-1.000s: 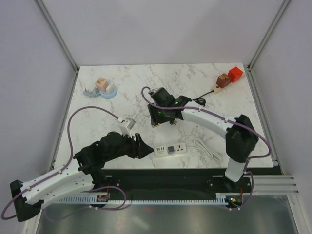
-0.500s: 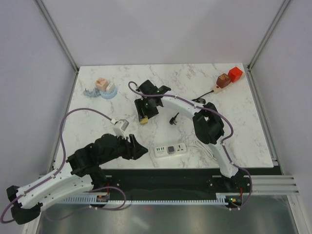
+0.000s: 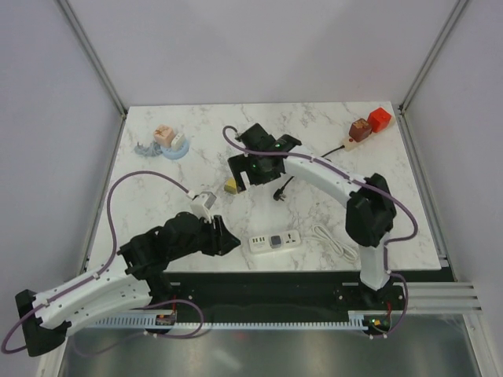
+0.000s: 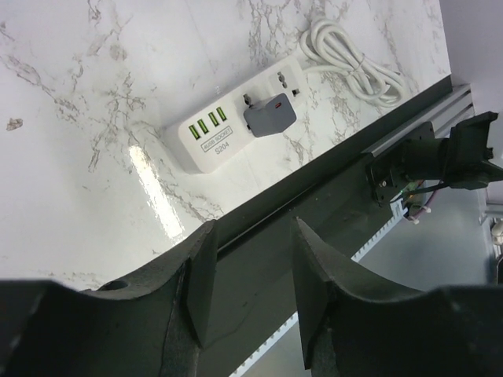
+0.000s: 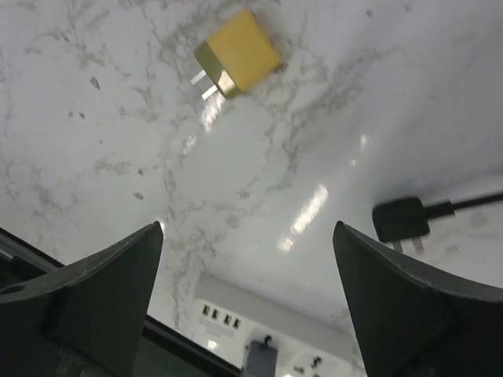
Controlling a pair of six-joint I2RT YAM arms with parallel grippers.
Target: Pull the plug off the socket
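Top external view, item 1: grey plug (image 3: 276, 241), seated in the white power strip (image 3: 292, 236) at lower centre of the frame, near the front edge of the marble table (image 3: 157, 196). The strip's white cord (image 3: 331, 240) is coiled to its right. Status: not yet pulled.

Handling, my judgement: a small, rigid plastic block, light and smooth-sided, held only by pin friction. The strip is also light and will likely lift or slide with the plug unless 1 arm pins it down. I would grip across the plug's 2 flat opposite sides and pull straight along the pins, without twisting.

Item 2: left gripper (image 4: 251, 287), lower left of the strip. Its fingers are parted by a modest gap with nothing between them. Strip and plug sit ahead of it in the left wrist view.

Item 3: right gripper (image 5: 251, 306), just above frame centre, fingers spread wide and holding nothing. Under it on the marble lie a yellow adapter (image 5: 238, 61), prongs bare, and a loose black plug (image 5: 401, 221), well apart from each other.

Change against 0.5 s earlier: the right wrist has swung from left of centre back toward centre, and the yellow adapter now lies clear of its fingers. The left arm has barely shifted. The grey plug is unchanged in its socket.
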